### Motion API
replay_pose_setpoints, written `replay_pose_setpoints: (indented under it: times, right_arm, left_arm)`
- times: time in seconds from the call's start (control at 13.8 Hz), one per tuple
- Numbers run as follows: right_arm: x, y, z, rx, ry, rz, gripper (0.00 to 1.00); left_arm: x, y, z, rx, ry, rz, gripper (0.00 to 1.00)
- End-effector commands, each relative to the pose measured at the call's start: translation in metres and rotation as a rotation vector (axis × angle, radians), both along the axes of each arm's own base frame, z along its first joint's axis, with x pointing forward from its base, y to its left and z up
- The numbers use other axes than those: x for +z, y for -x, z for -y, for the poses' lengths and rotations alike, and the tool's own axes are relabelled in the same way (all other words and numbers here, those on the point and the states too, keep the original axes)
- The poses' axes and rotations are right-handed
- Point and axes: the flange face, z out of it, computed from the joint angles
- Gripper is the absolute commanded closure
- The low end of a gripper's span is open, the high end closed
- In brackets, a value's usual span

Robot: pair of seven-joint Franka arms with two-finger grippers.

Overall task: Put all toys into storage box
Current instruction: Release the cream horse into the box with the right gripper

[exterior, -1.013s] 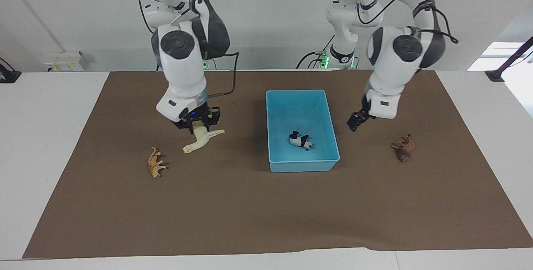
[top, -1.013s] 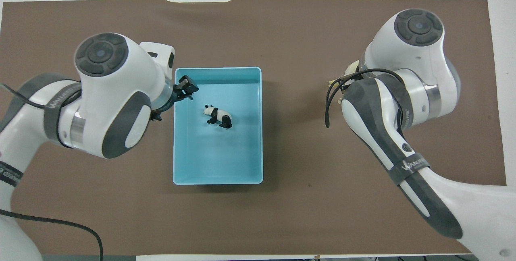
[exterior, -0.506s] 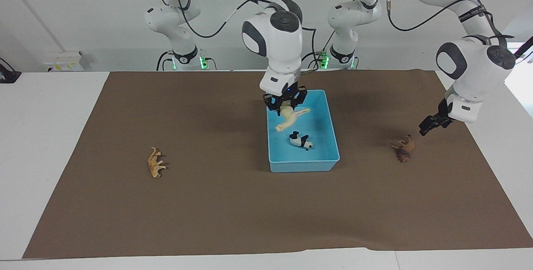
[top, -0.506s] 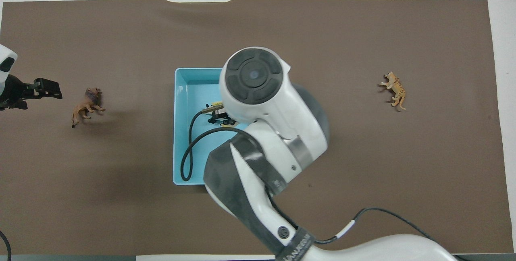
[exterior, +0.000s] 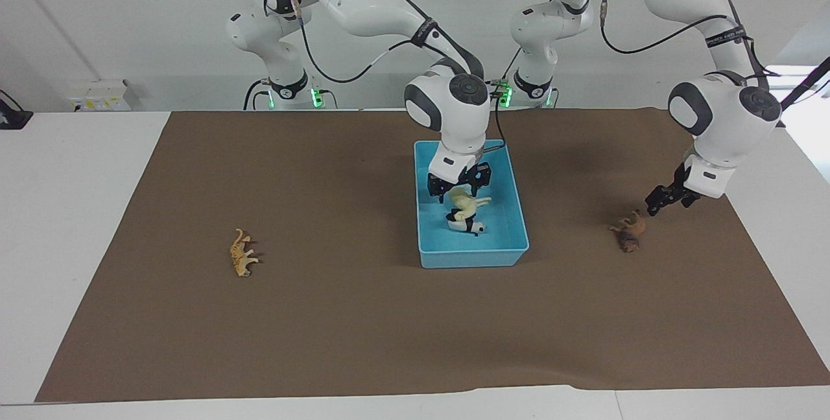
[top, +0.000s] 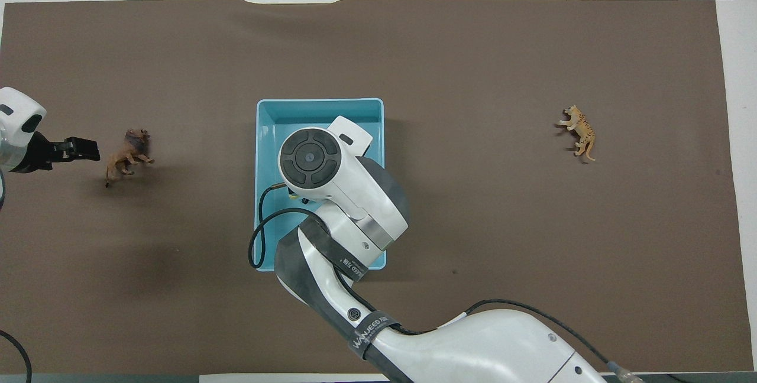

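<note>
The light blue storage box [exterior: 473,256] stands mid-mat, also in the overhead view [top: 319,101]. The panda [exterior: 472,226] lies inside it. My right gripper [exterior: 459,188] is low inside the box, letting go of the cream-white horse [exterior: 464,201], whose head hangs onto the panda. My right arm hides both in the overhead view. My left gripper [exterior: 653,206] is open, in the air just beside the dark brown lion [exterior: 628,231], also seen from overhead [top: 89,150]. The lion [top: 127,155] lies toward the left arm's end. The tan spotted big cat [exterior: 242,253] [top: 579,133] lies toward the right arm's end.
A brown mat [exterior: 389,329] covers most of the white table [exterior: 78,225]. The right arm's forearm and cable [top: 260,241] hang over the part of the box nearest the robots.
My right gripper carried the horse from the mat near the big cat to the box and lowered into it. My left gripper moved from the box to beside the lion.
</note>
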Motion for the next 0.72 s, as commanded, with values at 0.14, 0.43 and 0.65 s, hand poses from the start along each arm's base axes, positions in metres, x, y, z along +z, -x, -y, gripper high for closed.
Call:
replay_pose_setpoints:
  times: [0.14, 0.43, 0.65]
  right_arm:
    - [0.079, -0.049, 0.081, -0.125, -0.006, 0.018, 0.0]
    - [0.114, -0.105, 0.239, -0.033, 0.026, -0.005, 0.0]
    - [0.091, -0.113, 0.324, 0.07, 0.045, -0.046, 0.0]
  left_arm:
    - [-0.019, 0.006, 0.012, -0.025, -0.01, 0.013, 0.0]
    - [-0.049, -0.015, 0.038, 0.104, 0.002, 0.061, 0.0]
    - [-0.051, -0.011, 0.031, 0.11, -0.001, 0.047, 0.0]
